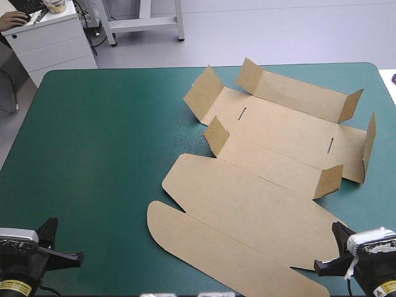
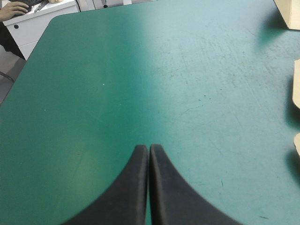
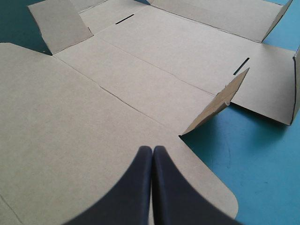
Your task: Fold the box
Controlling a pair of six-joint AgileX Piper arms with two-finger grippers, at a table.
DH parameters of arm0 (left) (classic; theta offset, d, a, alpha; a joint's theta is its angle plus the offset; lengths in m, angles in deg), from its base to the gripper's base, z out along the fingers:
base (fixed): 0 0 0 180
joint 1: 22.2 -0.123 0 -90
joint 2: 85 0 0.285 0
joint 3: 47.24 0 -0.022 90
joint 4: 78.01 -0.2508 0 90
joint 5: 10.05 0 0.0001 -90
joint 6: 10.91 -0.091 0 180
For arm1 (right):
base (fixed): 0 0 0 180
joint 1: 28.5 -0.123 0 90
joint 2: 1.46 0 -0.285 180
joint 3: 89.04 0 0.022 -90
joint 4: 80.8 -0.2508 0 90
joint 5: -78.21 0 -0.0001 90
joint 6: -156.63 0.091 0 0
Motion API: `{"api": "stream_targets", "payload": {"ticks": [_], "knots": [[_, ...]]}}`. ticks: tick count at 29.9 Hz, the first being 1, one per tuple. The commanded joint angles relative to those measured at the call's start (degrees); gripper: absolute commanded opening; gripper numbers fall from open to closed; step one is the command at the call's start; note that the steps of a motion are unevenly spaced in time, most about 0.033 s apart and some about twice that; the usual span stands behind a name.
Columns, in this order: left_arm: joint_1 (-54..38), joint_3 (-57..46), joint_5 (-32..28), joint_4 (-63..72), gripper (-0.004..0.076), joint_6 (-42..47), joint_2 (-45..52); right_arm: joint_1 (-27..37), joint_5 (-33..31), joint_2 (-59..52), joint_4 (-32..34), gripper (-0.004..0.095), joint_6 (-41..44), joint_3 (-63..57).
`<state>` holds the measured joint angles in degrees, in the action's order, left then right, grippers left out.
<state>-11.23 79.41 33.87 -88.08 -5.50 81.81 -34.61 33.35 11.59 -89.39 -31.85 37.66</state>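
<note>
The box [image 1: 272, 179] lies as a flat cut sheet at the frame's right on the teal-green worktop [image 1: 99, 142], with small flaps raised. Pushing up a wall could skid the light sheet, I judge. The left hand [image 2: 149, 147], fingers together and empty, is over bare cover. The right hand [image 3: 153, 149], likewise together and empty, is over the sheet's near panel.

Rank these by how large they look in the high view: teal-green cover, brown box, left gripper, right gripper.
1. teal-green cover
2. brown box
3. left gripper and right gripper: not ranked. They look about alike, and both are partly cut off at the picture's bottom edge.
</note>
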Motion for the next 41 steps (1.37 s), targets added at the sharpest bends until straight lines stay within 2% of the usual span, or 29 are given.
{"api": "stream_targets", "payload": {"ticks": [1, 14, 18, 24, 26, 28, 33, 36, 38, 41], "knots": [[-0.06, 1.07, -4.01, -0.07, -0.0010, 0.48, -0.85, 0.00, 3.85, 0.67, -0.15, -0.0020, -0.17, 1.92], [-0.06, 1.07, -4.01, -0.07, -0.0010, 0.48, -0.85, 0.00, 3.85, 0.67, -0.15, 0.0012, -0.17, 1.92], [-0.06, 1.07, -4.01, -0.07, -0.0010, 0.48, -0.85, 0.00, 3.85, 0.67, -0.15, 0.0172, -0.17, 1.92], [-0.06, 1.07, -4.01, -0.07, -0.0010, 0.48, -0.85, 0.00, 3.85, 0.67, -0.04, 0.0572, -0.17, 1.92], [-0.06, 1.07, -4.01, -0.07, -0.0010, 0.48, -0.85, 0.00, 3.85, 0.67, -0.05, 0.0666, -0.17, 1.92], [-0.06, 1.07, -4.01, -0.07, -0.0010, 0.48, -0.85, 0.00, 3.85, 0.67, -0.05, 0.0699, -0.17, 1.92], [-0.06, 1.07, -4.01, -0.07, -0.0010, 0.48, -0.85, 0.00, 3.85, 0.67, -0.05, 0.0699, -0.05, 1.92], [-0.06, 1.07, -4.01, -0.07, -0.0010, 0.48, -0.85, 0.00, 3.85, 0.92, 1.90, 0.0703, 4.20, 1.92], [-0.06, 1.07, -4.01, -0.07, -0.0010, 0.48, -0.85, 0.00, 3.47, 2.27, 4.21, 0.0719, 9.91, 2.17], [-0.06, 1.07, -4.01, -0.07, -0.0010, 0.48, -0.85, 0.00, 1.00, 6.09, 5.56, 0.0760, 13.39, 3.97]]}}
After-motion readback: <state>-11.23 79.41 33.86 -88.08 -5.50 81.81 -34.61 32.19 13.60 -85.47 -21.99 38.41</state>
